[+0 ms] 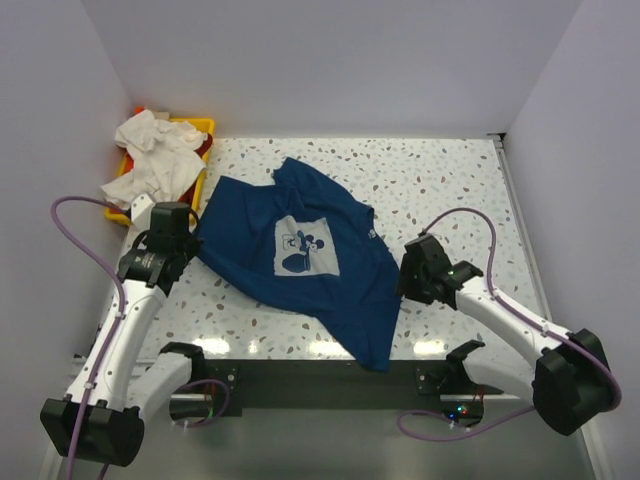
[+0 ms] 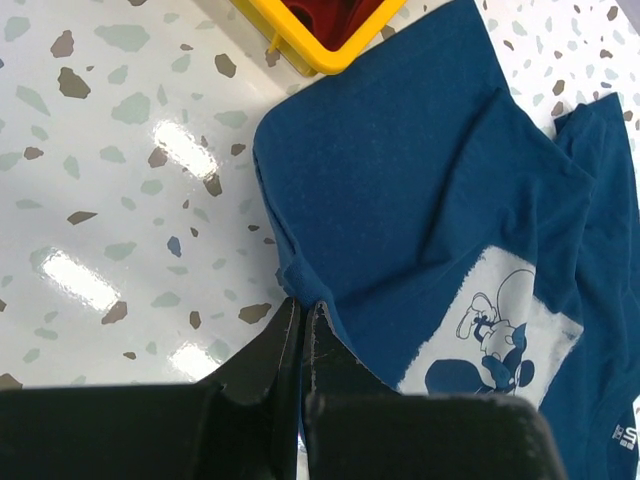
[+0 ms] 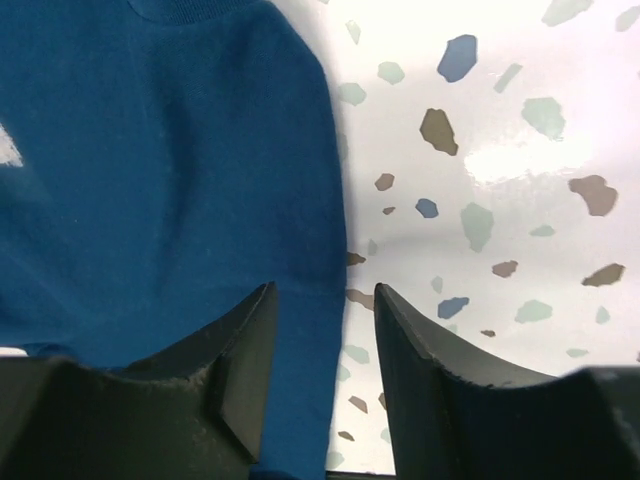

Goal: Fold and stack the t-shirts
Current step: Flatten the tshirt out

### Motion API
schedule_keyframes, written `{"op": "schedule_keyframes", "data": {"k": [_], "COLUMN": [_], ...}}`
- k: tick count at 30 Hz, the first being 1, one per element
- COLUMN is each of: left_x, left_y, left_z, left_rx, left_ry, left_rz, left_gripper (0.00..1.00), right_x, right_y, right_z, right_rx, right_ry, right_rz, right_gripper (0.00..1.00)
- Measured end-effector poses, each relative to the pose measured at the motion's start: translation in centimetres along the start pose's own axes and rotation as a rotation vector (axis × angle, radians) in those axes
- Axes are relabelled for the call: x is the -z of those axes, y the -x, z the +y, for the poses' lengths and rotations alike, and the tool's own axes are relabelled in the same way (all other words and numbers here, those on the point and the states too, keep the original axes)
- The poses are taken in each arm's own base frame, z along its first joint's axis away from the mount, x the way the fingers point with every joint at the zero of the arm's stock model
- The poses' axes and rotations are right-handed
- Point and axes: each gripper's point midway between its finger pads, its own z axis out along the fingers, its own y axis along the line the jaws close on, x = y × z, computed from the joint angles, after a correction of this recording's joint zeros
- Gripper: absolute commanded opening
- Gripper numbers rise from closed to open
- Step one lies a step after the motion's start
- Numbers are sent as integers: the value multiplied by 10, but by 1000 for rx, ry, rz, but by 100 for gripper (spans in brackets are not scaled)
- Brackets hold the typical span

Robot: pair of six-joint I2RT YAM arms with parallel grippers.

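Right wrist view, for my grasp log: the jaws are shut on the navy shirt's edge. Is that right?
Not quite. The right gripper's jaws stand open, straddling the navy shirt's edge with one on the cloth and one over bare table, as the right wrist view shows.

One navy t-shirt (image 1: 300, 250) is showing, along with one yellow tray (image 1: 203, 125) and one table (image 1: 450, 190). White t-shirts (image 1: 155, 150) are lying heaped, their number unclear; one orange-red patch (image 2: 330, 15) is peeking out. Two grippers are appearing: left gripper (image 2: 301, 312), right gripper (image 3: 322, 295).
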Motion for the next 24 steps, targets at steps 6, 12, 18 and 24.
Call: {"op": "schedule_keyframes", "data": {"k": [6, 12, 18, 24], "left_x": [-1, -1, -1, -4], "left_y": [-4, -7, -6, -12], "left_z": [0, 1, 0, 3], "left_rx": [-5, -8, -8, -22], "left_ry": [-16, -21, -37, -31], "left_rz": [5, 12, 4, 12], "left_gripper": [0, 0, 0, 0], "right_x": [-12, -21, -28, -32], "right_y": [-14, -18, -18, -16], "right_z": [-2, 4, 7, 10], "right_rx": [-8, -23, -43, -57], "right_ry": [15, 39, 53, 64], "right_rz": [37, 50, 42, 34], "right_gripper": [50, 49, 42, 14]}}
